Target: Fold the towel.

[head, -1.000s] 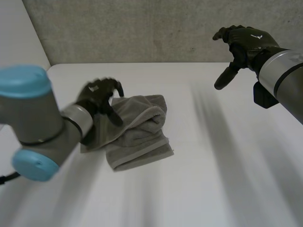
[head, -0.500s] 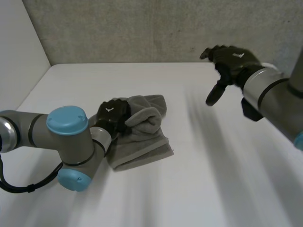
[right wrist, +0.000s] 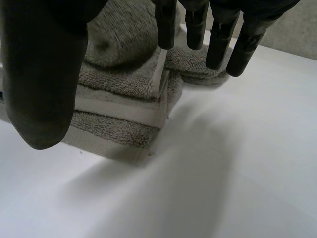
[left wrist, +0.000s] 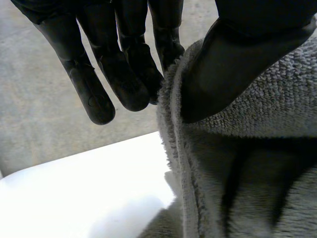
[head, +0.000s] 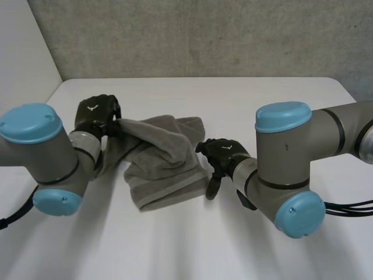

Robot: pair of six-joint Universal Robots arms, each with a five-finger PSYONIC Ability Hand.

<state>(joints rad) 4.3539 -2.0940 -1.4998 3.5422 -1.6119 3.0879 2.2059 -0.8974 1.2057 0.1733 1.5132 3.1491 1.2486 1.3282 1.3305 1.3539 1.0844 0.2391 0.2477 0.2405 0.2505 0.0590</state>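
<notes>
Towel [head: 166,160] sits rumpled and half-folded on the white counter [head: 245,99], right between the two arms. Over at one edge, the left robot hand [head: 98,115] has it pinched between thumb and fingers [left wrist: 124,74], with that edge raised off the counter and cloth draping down from the grip. At the opposite edge, the right robot hand [head: 222,153] hangs just beside the towel with fingers [right wrist: 217,44] straight, pointing mostly sideways toward it, thumb spread wide, holding nothing. Stacked layers lie just past its fingertips.
</notes>
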